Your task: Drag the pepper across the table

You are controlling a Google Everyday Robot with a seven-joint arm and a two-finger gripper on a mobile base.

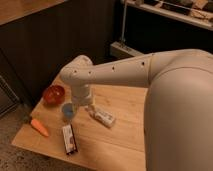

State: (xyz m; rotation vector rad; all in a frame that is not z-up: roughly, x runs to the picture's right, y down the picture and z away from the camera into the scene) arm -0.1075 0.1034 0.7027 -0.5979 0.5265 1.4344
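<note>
Starting at the left, the pepper [39,127] is lying near the front left corner of the tabletop [120,135], with its dark stem end toward the left edge and nothing touching it. Sitting out there on its own, it is leaving bare wood around it. Behind it a red bowl [53,94] is sitting near the far left edge, apart from the pepper.

Next along, a blue cup [67,111] is standing upright just right of the bowl, and in front of it a dark bar [70,139] is lying flat near the front edge. I am treating both as things to steer round, since a drag to the right would be heading straight at them.

The gripper [86,104] is hanging over the middle of the tabletop, pointing down, just beside the cup and close to a white packet [103,118] lying at an angle to its right. Its jaws are standing apart and carrying nothing. It is well apart from the pepper, so I am judging the approach as not yet made: I am planning to bring it left and forward, then lower it beside the pepper.

The arm [125,72] is reaching in from the right and hiding that end of the tabletop from me.
</note>
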